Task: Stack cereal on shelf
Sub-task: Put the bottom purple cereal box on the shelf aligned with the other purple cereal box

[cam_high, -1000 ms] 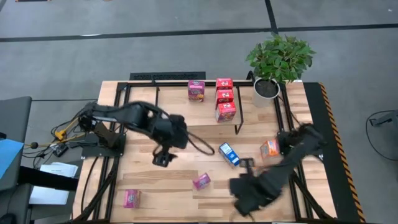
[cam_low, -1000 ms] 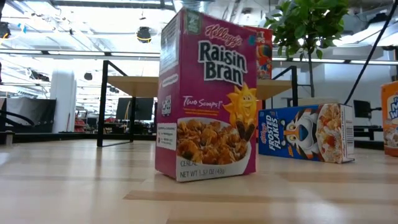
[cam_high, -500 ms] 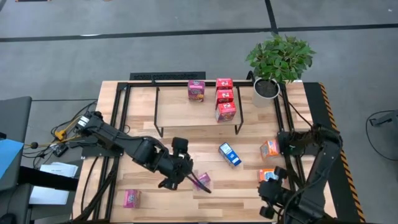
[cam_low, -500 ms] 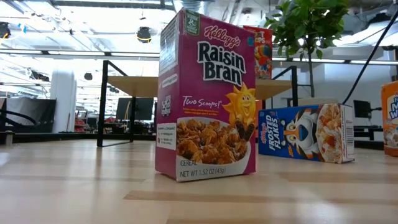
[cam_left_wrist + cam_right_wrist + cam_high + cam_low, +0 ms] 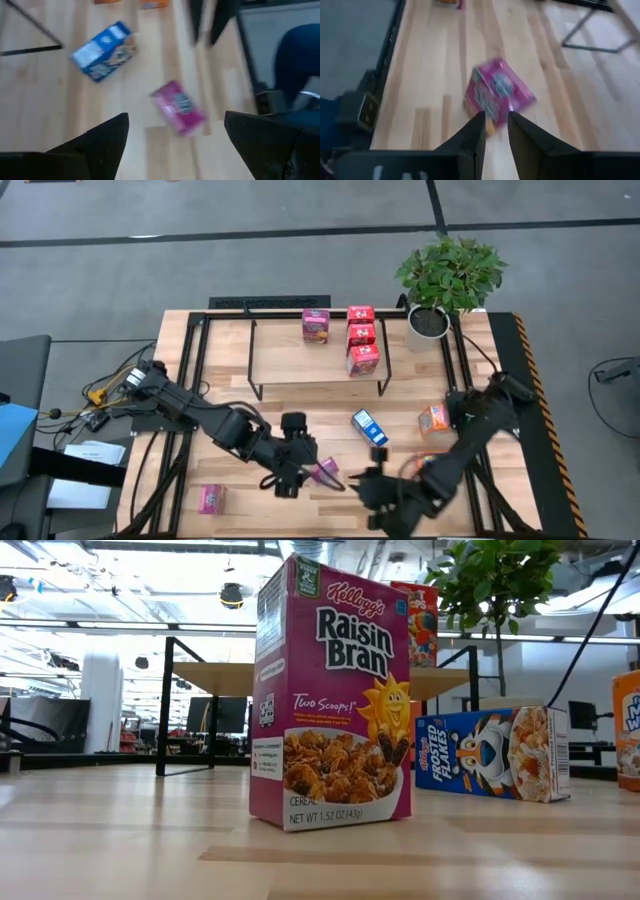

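High view: a magenta cereal box (image 5: 325, 471) stands upright on the tabletop (image 5: 230, 380), well short of the shelf (image 5: 330, 392); the left tool (image 5: 296, 476), fingers spread wide, sits just beside it and nearer. The right tool (image 5: 362, 481), fingers narrowly parted and holding nothing, faces the box from the opposite side.

wooden table (image 5: 230, 500), shelf (image 5: 280, 350), cereal boxes (image 5: 361, 337)

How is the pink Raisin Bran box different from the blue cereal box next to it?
The Raisin Bran box is magenta-pink; the Frosted Flakes box is blue. The Raisin Bran box stands upright, while the Frosted Flakes box lies on its side. The Raisin Bran box sits nearer the low camera, the Frosted Flakes box farther back. Both are small cereal boxes on the wooden table, not on the shelf.
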Motion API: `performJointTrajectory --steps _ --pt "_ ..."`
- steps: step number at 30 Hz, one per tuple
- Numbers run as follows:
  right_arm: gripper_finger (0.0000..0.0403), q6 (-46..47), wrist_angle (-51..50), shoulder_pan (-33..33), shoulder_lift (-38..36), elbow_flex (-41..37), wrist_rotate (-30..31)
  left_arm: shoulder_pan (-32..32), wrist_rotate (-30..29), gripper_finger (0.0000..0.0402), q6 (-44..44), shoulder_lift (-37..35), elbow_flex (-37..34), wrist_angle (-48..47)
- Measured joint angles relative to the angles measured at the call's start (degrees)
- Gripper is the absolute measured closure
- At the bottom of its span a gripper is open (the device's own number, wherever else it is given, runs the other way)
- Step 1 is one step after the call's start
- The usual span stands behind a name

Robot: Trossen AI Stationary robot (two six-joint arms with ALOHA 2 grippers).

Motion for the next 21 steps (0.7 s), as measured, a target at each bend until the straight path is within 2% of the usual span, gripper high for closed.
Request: performJointTrajectory --steps 3,6,15,21 --pt "0.0301 -2.88 6.61 -2.99 0.07 -1.32 -6.17 -1.63 -0.56 0.0083 -1.49 0.22 -1.12 -0.20" --pt "0.0302 -2.90 11.18 -4.07 1.59 -1.38 -10.68 -3.33 -3.74 0.0083 -2.89 0.20 -1.12 -1.18" --pt "0.0302 -0.96 14.29 -3.88 9.22 -1.57 -10.26 -6.54 -10.57 0.0083 -3.11 0.20 -1.12 -2.69" --pt "0.0302 -6.69 17.61 -6.32 9.22 -1.49 -12.53 -6.25 -12.35 0.0083 -3.12 0.20 -1.10 -2.18"
